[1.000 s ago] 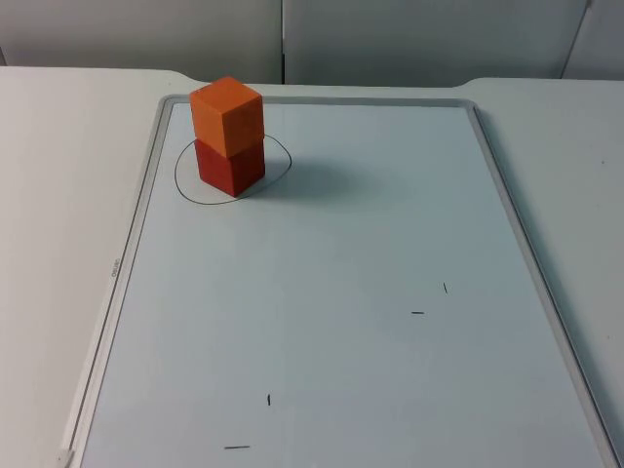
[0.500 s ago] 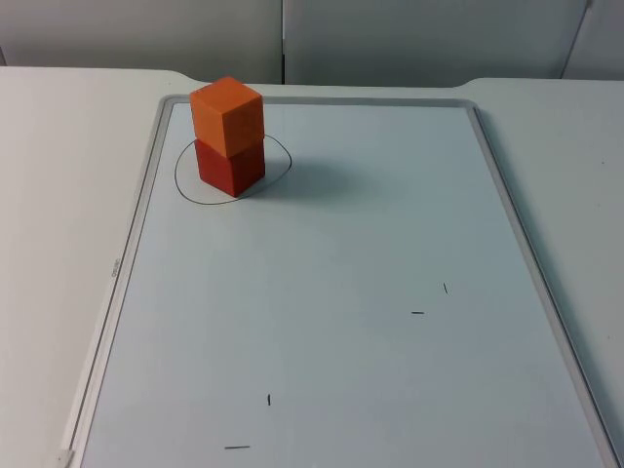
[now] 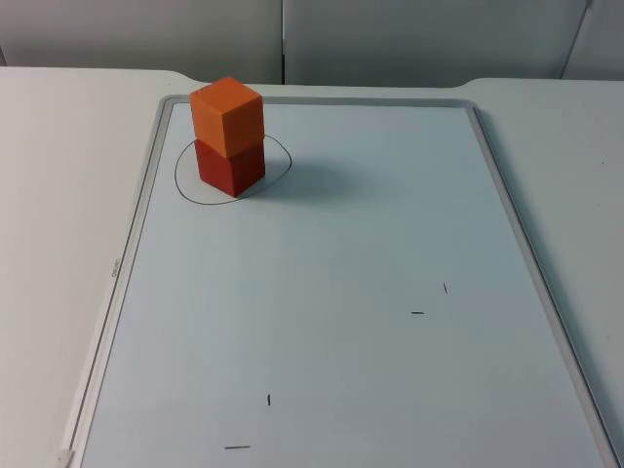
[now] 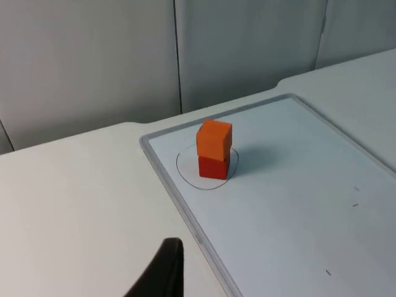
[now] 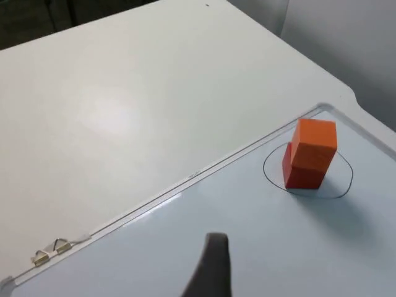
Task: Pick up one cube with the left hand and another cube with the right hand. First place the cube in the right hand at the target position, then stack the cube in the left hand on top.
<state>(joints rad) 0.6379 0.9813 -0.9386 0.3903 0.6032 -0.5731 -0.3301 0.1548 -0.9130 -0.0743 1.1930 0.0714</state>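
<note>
the orange cube [image 3: 226,116] sits squarely on top of the red cube [image 3: 231,167], and the stack stands inside the hand-drawn black circle [image 3: 181,181] near the far left corner of the whiteboard [image 3: 341,292]. the red cube's base rests on the board within the ring, with the ring's line showing around it on both sides. the whiteboard lies flat on the white table [image 3: 58,195], its grey frame [image 3: 136,224] running along the edges, and a few short black pen marks [image 3: 417,313] are scattered over its nearer half. both arms are pulled back away from the stack. a black fingertip of the left gripper [image 4: 162,272] hangs above the table beside the board's frame, well apart from the cubes; a black fingertip of the right gripper [image 5: 209,267] hangs over the board, also well apart from them. i cannot tell whether either gripper is open or closed, and neither touches a cube
</note>
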